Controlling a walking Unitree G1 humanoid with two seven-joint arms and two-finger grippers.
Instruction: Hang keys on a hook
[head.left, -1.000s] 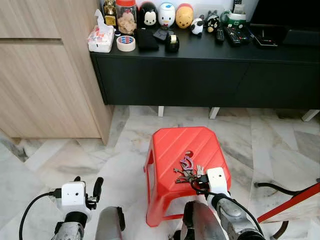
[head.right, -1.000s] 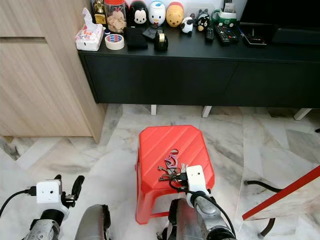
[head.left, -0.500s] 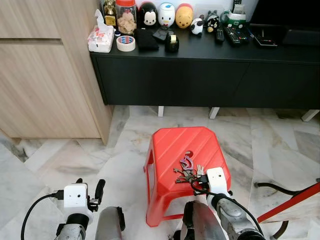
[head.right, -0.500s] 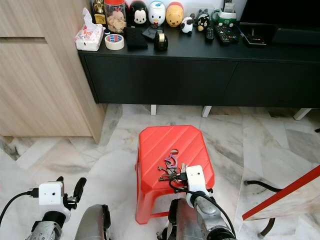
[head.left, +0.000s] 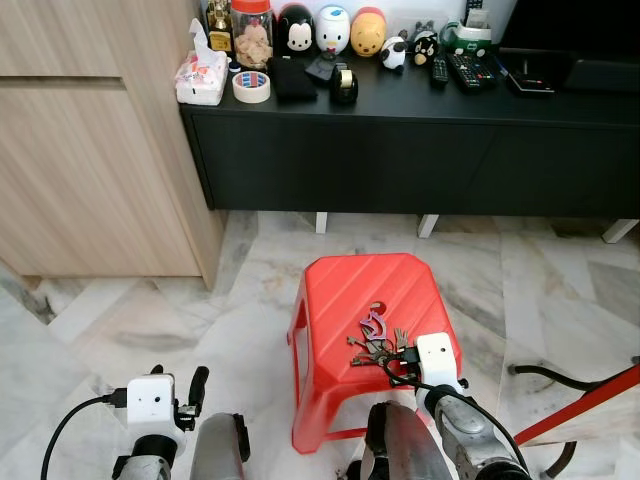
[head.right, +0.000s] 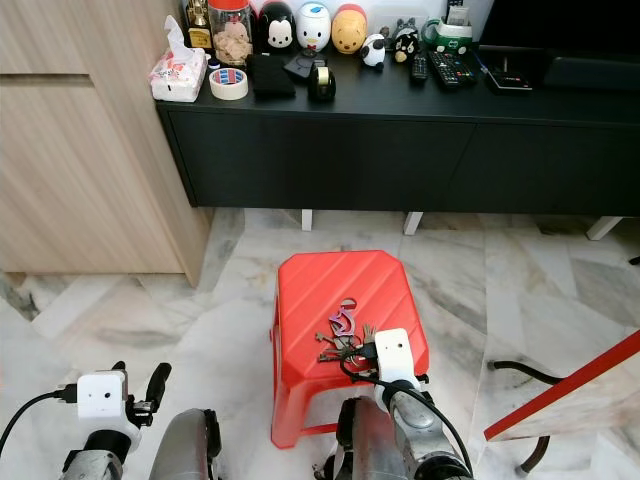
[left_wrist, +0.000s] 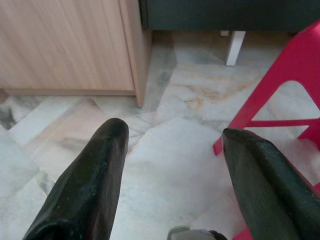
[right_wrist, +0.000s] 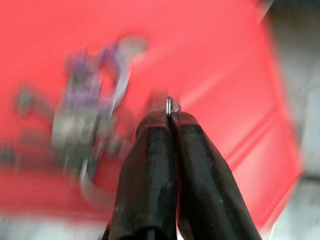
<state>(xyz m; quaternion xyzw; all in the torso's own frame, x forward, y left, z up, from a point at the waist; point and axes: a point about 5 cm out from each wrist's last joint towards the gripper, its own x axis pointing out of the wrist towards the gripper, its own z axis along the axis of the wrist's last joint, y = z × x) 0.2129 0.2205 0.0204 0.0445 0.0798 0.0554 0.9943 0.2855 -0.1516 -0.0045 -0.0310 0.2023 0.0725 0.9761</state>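
A bunch of keys with a purple tag lies on the red plastic stool, near the middle of its front part. My right gripper reaches over the stool's front edge. In the right wrist view its fingers are pressed together on a thin metal key ring, with the blurred keys just beyond. My left gripper hangs low over the marble floor to the left of the stool, open with nothing between its fingers.
A long black console stands behind the stool, topped with figurines, a tape roll, a tissue pack and remotes. A wooden cabinet fills the left. A red bar and a black cable lie at the right.
My left arm has sunk lower and nearer to me. The right gripper and the keys have stayed almost where they were.
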